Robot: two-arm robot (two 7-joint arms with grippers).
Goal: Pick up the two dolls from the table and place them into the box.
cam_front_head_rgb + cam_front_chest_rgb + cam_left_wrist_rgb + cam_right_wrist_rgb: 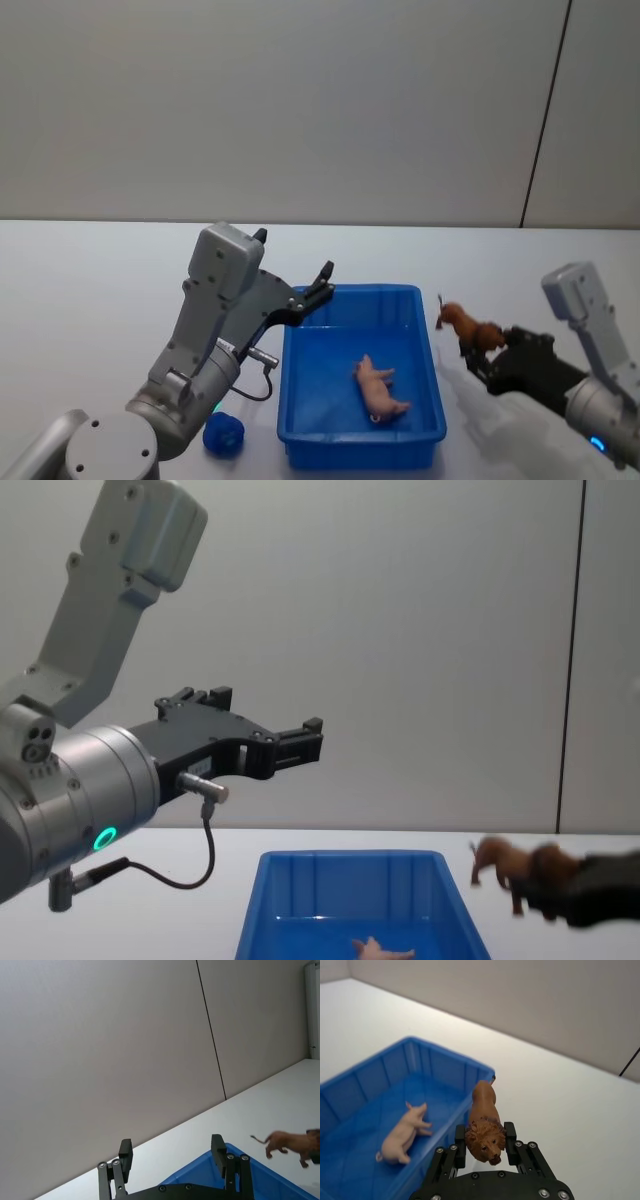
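In box (pixel 362 447): one pink doll (pixel 380 392); right gripper (pixel 485 1140) clamps one brown doll (pixel 482 1105) (lion); left gripper (pixel 171 1155) spread.

The left arm (pixel 75 800), at the chest view's left, is rounded silver-grey metal with a glowing green ring (pixel 103 838) and a thin black cable (pixel 208 845). Its matte-black left hand (pixel 171 1147) has flat, screw-studded linkage fingers (pixel 218 1152). The right arm (pixel 585 300), lower right in the head view, pairs grey casing with a black right hand (pixel 485 1132).
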